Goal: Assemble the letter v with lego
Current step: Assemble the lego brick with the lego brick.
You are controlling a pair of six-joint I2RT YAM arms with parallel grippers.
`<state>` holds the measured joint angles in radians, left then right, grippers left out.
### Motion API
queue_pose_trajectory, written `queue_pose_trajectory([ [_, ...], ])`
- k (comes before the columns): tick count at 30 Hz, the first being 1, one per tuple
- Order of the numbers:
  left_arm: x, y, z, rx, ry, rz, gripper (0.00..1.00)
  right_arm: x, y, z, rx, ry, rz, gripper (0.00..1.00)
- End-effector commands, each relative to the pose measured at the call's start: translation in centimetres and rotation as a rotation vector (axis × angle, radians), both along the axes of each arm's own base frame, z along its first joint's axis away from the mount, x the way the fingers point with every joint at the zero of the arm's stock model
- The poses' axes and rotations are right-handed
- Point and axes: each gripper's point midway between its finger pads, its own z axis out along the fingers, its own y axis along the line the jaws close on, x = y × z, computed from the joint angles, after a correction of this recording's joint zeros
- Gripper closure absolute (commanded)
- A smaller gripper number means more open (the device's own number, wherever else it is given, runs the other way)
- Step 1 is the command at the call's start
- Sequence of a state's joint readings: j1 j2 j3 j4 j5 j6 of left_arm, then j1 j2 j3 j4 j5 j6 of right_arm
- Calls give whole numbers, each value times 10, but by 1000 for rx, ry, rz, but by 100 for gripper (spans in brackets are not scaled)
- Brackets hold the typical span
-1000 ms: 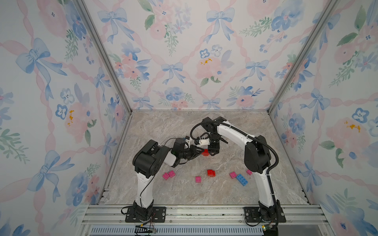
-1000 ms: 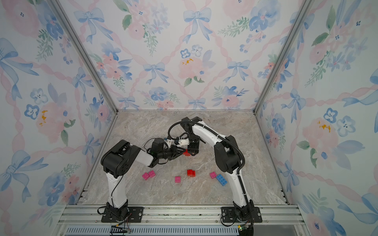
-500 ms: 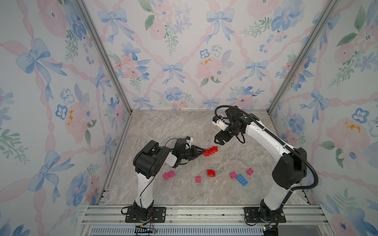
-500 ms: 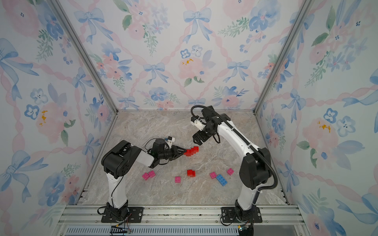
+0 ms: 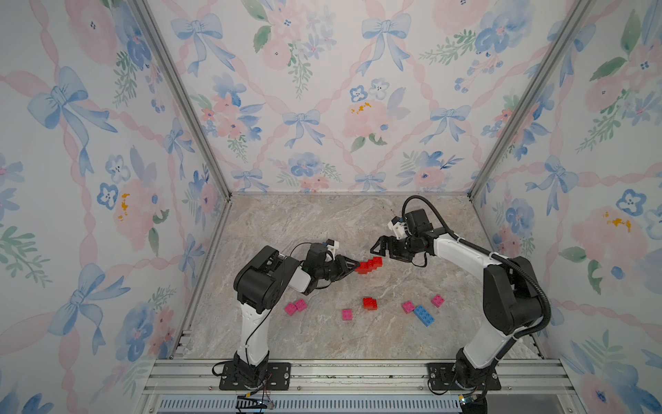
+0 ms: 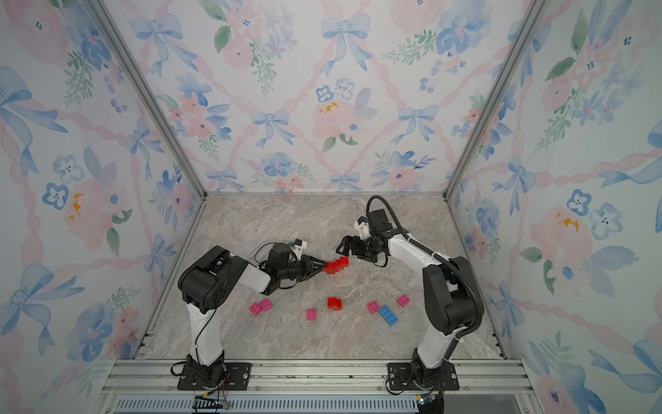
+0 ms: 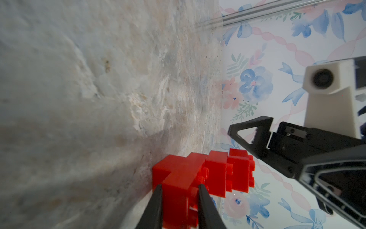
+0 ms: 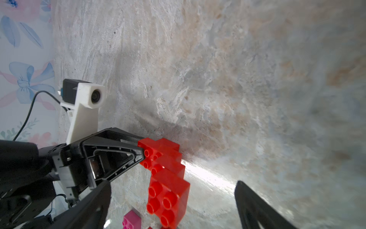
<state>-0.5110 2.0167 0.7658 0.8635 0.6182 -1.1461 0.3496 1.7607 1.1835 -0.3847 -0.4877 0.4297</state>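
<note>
A stepped chain of red lego (image 5: 370, 265) (image 6: 337, 264) hangs just above the marble floor, held at its near end. My left gripper (image 5: 353, 267) (image 7: 179, 186) is shut on that end brick, as the left wrist view shows. The rest of the chain (image 7: 217, 172) steps away from the fingertips. My right gripper (image 5: 380, 250) (image 6: 346, 247) stands open just right of the chain's far end, not touching it. In the right wrist view its fingers (image 8: 103, 192) spread wide on both sides of the top red brick (image 8: 168, 196).
Loose lego lies nearer the front: a pink pair (image 5: 295, 307), a pink brick (image 5: 346, 314), a red brick (image 5: 369, 303), another pink (image 5: 408, 307), a long blue brick (image 5: 423, 315) and a pink one (image 5: 437, 300). Papered walls close in three sides.
My right gripper opened, let go of the red chain and drew back to the right. The left gripper stayed shut, holding the chain in nearly the same place.
</note>
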Motion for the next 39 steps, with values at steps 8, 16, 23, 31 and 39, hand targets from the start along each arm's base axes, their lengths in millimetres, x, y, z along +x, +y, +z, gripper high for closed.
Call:
queue_pose_trajectory([
  [8,-4,3,-17,55,48,13,75,-3,31,-28,141,93,-49,25],
  [16,-4,4,-17,57,47,17,74,-7,32,-36,158,116,-84,30],
  [23,-5,5,-16,57,45,18,70,-9,40,-41,172,128,-88,38],
  [31,-5,5,-15,56,42,18,67,-12,43,-47,169,147,-93,43],
  [39,-5,5,-14,56,40,18,65,-18,41,-51,155,171,-97,49],
])
